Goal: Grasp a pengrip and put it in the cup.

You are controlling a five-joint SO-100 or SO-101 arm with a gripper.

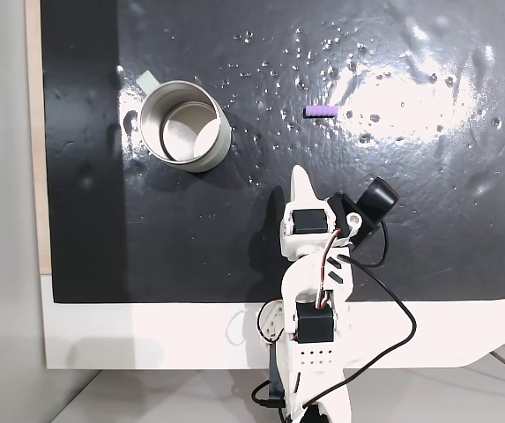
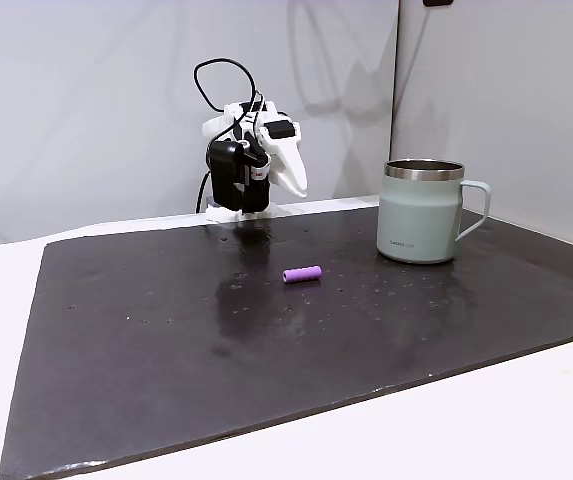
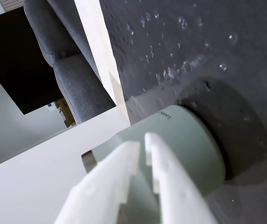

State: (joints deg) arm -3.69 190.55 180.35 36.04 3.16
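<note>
Claw (image 3: 141, 145) nearly closed, empty; arm folded back at base; pengrip (image 1: 320, 111) apart from cup (image 1: 184, 125).

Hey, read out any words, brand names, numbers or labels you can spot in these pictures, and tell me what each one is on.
No text can be read.
Small dark print low on the cup wall in a fixed view: too small to read.
The same print on the cup in the wrist view: blurred and at an angle, unreadable.
</note>
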